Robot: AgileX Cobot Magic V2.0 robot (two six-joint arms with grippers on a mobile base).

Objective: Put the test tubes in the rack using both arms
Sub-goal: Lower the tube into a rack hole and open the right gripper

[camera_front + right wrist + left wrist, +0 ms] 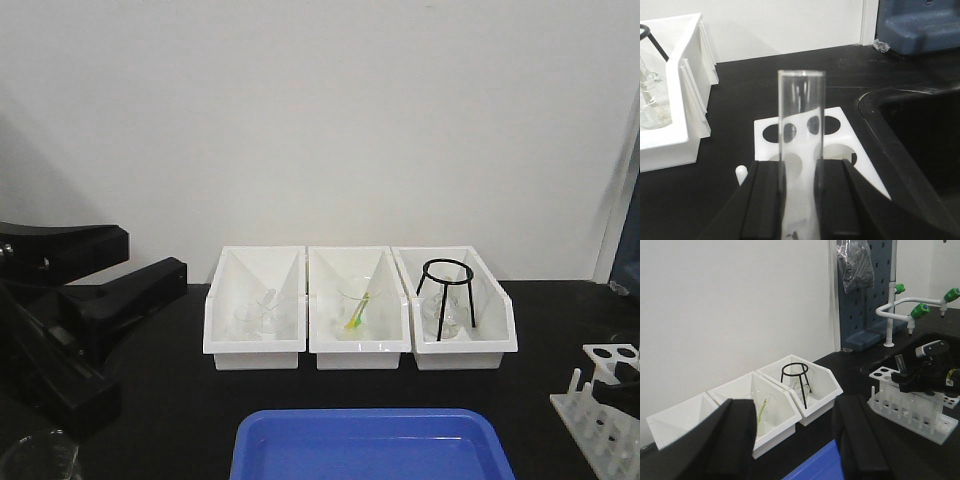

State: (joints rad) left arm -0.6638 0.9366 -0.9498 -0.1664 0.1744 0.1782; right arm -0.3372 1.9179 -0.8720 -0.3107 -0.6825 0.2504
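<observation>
In the right wrist view a clear glass test tube (801, 125) stands upright with my right gripper (801, 167) shut on its lower part. Its open rim is at the top. Directly behind and below it is the white rack (837, 119) with round holes. From the left wrist view the same tube (900, 361) and right gripper (910, 377) hang over the rack's (905, 410) far end. My left gripper (795, 405) is open with nothing between its jaws, well left of the rack. The front view shows the rack (600, 410) at the bottom right and the left gripper (157, 255) at the far left.
Three white open-fronted bins (255, 345) line the back; the right one holds a black tripod ring (447, 290), the middle one a green-yellow stick (357, 312). A blue tray (370, 445) lies in front. Right of the rack is a black sink (925, 140) with taps (915, 310).
</observation>
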